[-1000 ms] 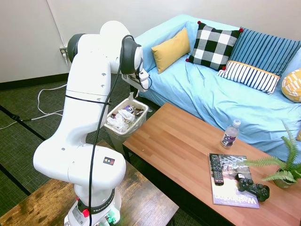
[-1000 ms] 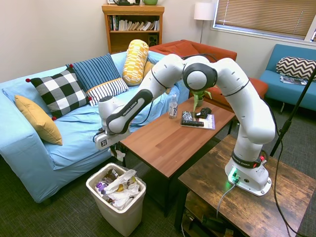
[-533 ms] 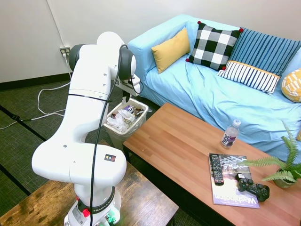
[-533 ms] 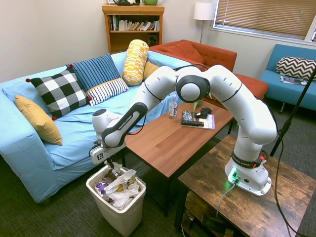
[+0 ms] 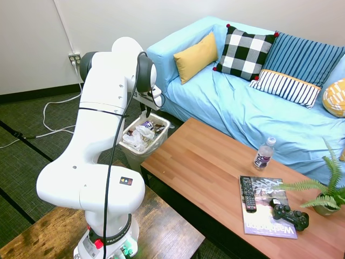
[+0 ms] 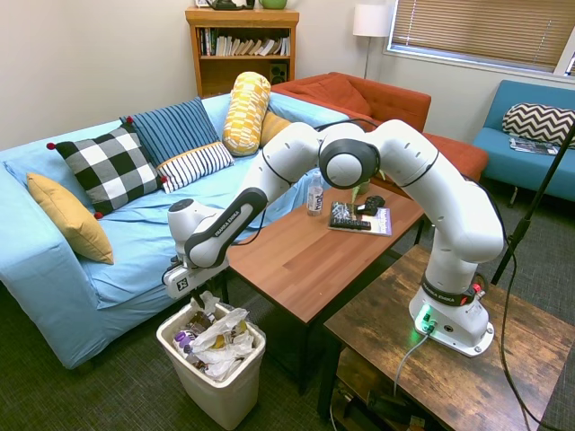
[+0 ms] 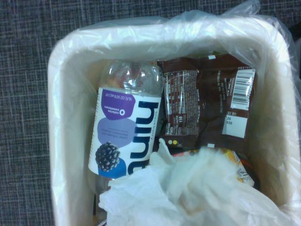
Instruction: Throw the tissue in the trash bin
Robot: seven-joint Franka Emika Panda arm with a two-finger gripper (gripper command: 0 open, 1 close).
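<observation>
Jaws hang just over the trash bin.

We cannot tell how wide the jaws stand; white paper and the wrist hide them. The tissue, crumpled white, shows in our wrist view above a bottle and brown wrappers inside the bin; whether it is gripped, we cannot say.

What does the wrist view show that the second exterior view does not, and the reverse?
Only the wrist view: the readable print on a clear plastic bottle with a purple label and on brown wrappers lying inside. Only the second exterior view: the claw low over the bin, the long wooden table, the blue sofa. Both: the white rectangular plastic trash bin and crumpled white paper.
</observation>
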